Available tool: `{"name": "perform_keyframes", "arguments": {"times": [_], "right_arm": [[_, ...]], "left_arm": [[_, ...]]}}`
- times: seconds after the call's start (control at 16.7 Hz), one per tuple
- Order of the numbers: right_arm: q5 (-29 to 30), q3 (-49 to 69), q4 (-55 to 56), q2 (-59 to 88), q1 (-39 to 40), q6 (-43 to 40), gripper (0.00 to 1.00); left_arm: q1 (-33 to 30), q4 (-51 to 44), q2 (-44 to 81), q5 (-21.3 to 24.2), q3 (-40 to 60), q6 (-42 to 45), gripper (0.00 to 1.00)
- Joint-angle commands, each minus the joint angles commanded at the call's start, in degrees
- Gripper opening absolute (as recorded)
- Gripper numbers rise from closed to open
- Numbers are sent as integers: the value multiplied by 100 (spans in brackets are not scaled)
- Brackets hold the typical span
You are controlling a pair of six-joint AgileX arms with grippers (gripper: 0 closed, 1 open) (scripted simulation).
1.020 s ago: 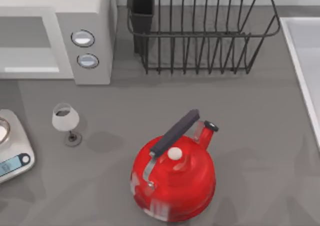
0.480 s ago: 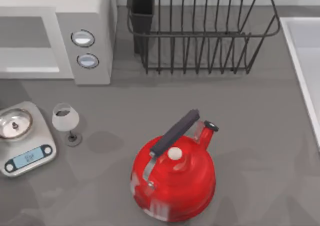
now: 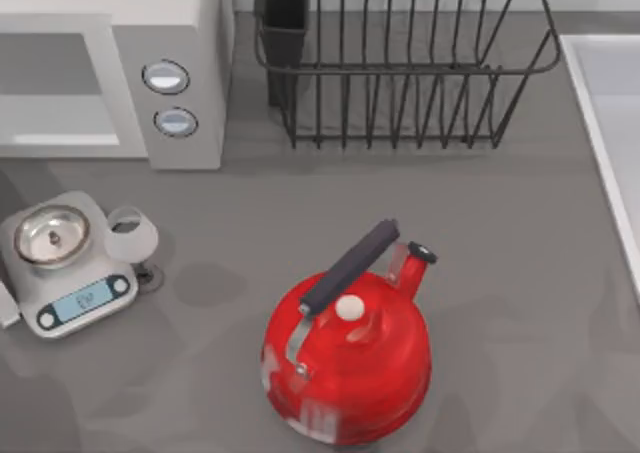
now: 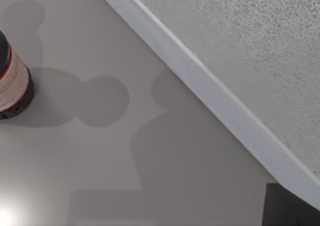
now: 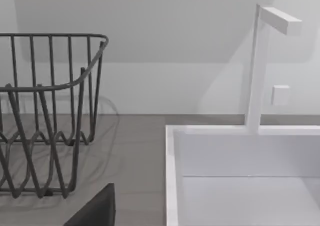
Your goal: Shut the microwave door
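At the table's far left stands the microwave [image 3: 170,83], its cavity showing open, and we judge its door a stiff, light hinged panel best pushed flat near its free edge, though we cannot tell either gripper's state.

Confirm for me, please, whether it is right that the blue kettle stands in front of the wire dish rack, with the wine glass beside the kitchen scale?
Not quite: the kettle is red, as the top view shows. It does stand in front of the wire dish rack, with the wine glass beside the kitchen scale.
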Motion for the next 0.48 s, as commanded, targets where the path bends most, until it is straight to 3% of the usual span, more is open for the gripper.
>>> {"name": "perform_keyframes", "arguments": {"times": [0.24, 0.48], "right_arm": [[0, 0, 0, 0, 0, 0, 100], [0, 0, 0, 0, 0, 0, 100]], "left_arm": [[-167, 18, -59, -257, 191, -173, 0], [-1261, 4, -281, -1006, 57, -904, 0]]}}
